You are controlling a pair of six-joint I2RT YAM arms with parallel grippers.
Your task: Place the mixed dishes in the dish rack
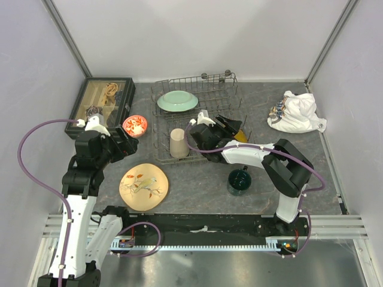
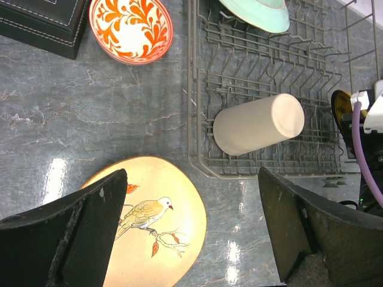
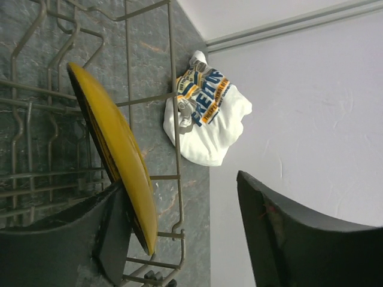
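Landmark: we place everything by the dish rack [image 1: 212, 95], the grey wire one in the middle of the table [image 1: 197, 194].
In the rack: the pale green plate [image 1: 178, 100] sits at its back left. The beige cup [image 1: 178, 142] is at its front left. The yellow plate [image 3: 114, 137] stands on edge, tilted, among the wires at its right side.
Outside the rack: the small red-orange bowl [image 1: 135, 125] is just beside its left wall. The tan plate with bird drawing [image 1: 144, 186] lies flat off its front left corner. The dark green mug [image 1: 239, 181] stands in front of its right half.
Right gripper [image 3: 179, 188]: it is over the rack's right side with jaws apart and nothing clamped. The yellow plate's rim runs along one finger, and we cannot tell whether they touch.
Left gripper [image 2: 192, 174]: its jaws are spread wide and empty. It hovers left of the rack, between the small bowl and the tan plate.
Progress: we judge three pieces loaded and three waiting.
Handling: we expect the remaining pieces to be stiff, glazed, slick and breakable, with the tan plate the broadest.
Where to hold: we would pinch the tan plate across its raised rim, one finger under the lip. The bowl and the mug we would take by the wall.
Risk: a flat plate gives little edge to catch, so it may slide on the table or slip when tipped upright between the prongs.
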